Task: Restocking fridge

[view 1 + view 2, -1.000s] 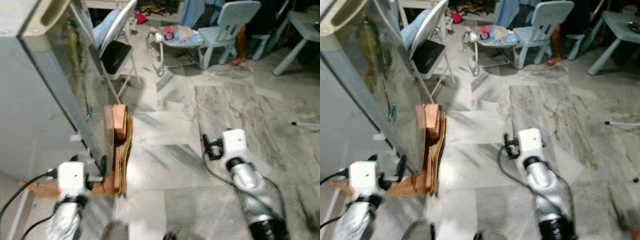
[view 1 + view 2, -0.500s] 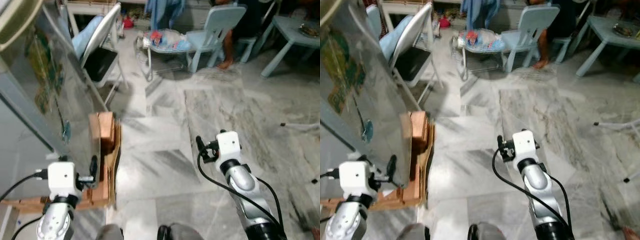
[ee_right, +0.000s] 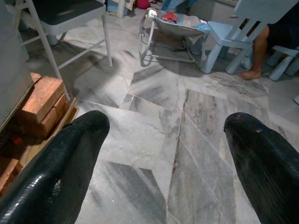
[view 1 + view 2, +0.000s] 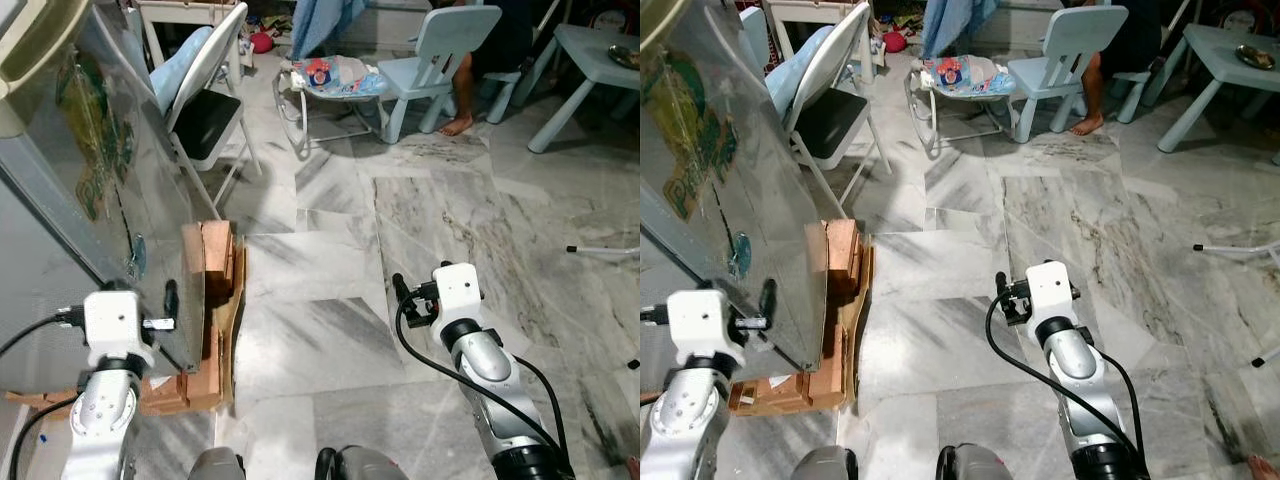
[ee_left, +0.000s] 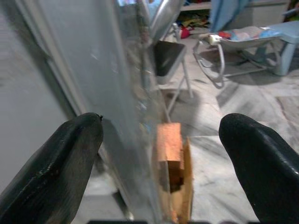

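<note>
Grey fridge door (image 4: pixel 110 190) with stickers stands at the left of the scene, its top cut off by the frame edge. The fridge interior cannot be seen. The door's lower edge is beside a stack of orange-brown bricks on flattened cardboard (image 4: pixel 215 290); the base of the stack is partly hidden behind the door.

Left gripper (image 5: pixel 159 149) sits at the door's free edge, fingers wide apart, one black finger (image 5: pixel 51 163) on the inner side and the other on the outer side. No contact with the door can be made out; the edge is blurred at this range. From the head, the left wrist block covers most of the fingers.

Right gripper (image 3: pixel 163 154) hangs over the grey-veined marble floor (image 4: pixel 330 330), near centre-right, fingers spread wide, holding nothing.

Far side: white folding chair with black seat (image 4: pixel 215 100) behind the door, baby bouncer (image 4: pixel 335 80), pale blue plastic chair (image 4: pixel 450 50), and a person's bare foot (image 4: pixel 458 124) with the rest cut off. No stock items are discernible.
</note>
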{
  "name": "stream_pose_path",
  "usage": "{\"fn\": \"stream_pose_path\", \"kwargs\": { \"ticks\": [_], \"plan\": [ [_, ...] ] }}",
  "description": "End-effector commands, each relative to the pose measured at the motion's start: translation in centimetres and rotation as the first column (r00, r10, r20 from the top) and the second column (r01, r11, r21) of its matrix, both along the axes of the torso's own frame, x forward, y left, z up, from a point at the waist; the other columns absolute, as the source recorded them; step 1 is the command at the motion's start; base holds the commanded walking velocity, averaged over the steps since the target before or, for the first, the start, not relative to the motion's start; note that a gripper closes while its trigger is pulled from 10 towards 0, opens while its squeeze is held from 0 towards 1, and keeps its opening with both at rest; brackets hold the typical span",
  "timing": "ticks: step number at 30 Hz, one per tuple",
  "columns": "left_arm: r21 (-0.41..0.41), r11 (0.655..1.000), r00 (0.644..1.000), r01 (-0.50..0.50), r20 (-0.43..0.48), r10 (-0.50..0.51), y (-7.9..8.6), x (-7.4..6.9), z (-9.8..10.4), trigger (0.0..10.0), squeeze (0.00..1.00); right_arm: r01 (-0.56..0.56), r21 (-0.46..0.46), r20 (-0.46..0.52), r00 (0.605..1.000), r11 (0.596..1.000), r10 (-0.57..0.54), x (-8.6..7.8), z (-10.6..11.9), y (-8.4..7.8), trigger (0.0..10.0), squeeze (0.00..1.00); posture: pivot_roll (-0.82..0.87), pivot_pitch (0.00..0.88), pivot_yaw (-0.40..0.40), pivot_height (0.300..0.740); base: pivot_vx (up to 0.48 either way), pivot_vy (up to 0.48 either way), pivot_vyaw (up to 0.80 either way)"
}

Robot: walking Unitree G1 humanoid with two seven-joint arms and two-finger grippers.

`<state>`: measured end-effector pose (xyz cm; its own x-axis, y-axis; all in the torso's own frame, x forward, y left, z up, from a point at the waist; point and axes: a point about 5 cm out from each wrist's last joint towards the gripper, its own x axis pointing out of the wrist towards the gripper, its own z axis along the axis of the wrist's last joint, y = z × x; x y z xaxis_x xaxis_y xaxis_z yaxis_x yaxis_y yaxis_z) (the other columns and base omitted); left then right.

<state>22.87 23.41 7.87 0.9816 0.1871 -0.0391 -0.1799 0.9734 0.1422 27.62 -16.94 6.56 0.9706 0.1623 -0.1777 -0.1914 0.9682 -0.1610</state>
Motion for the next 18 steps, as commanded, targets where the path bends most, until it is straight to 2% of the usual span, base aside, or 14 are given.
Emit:
{"fn": "stream_pose_path", "kwargs": {
  "ticks": [1, 6, 12, 13, 18],
  "plan": [
    [-0.003, 1.0, 0.999, -0.009, -0.032, 0.009, 0.4, -0.4, -0.6, 10.0, 0.0, 0.008, -0.007, -0.008, 1.0, 1.0, -0.008, -0.1, 0.0, -0.5, 10.0, 0.0, 0.06, 0.138, -0.093, 0.74, 0.0, 0.0, 0.0],
    [0.018, 0.999, 0.999, -0.03, -0.043, 0.03, 0.7, -0.5, -0.9, 10.0, 0.0, 0.008, -0.008, -0.014, 1.0, 1.0, -0.008, -0.2, -0.1, -0.6, 10.0, 0.0, 0.06, 0.145, -0.093, 0.74, 0.0, 0.0, 0.0],
    [0.047, 0.997, 0.997, -0.063, -0.031, 0.065, 1.4, 0.5, -0.5, 10.0, 0.0, -0.007, 0.002, -0.034, 0.999, 1.0, 0.007, -0.3, -0.1, -0.5, 10.0, 0.0, 0.05, 0.148, -0.098, 0.74, 0.0, 0.0, 0.0],
    [0.046, 0.997, 0.998, -0.063, -0.029, 0.064, 1.5, 0.7, -0.4, 10.0, 0.0, -0.035, 0.033, -0.056, 0.998, 0.999, 0.037, -0.5, -0.2, -0.3, 10.0, 0.0, 0.05, 0.148, -0.098, 0.74, 0.0, 0.0, 0.0],
    [0.047, 0.997, 0.998, -0.059, -0.001, 0.059, 1.6, 2.0, 0.3, 10.0, 0.0, -0.077, 0.023, -0.085, 0.993, 0.997, 0.079, -1.2, -0.6, -0.4, 10.0, 0.0, 0.05, 0.152, -0.099, 0.74, 0.0, 0.0, 0.0]
  ]
}}
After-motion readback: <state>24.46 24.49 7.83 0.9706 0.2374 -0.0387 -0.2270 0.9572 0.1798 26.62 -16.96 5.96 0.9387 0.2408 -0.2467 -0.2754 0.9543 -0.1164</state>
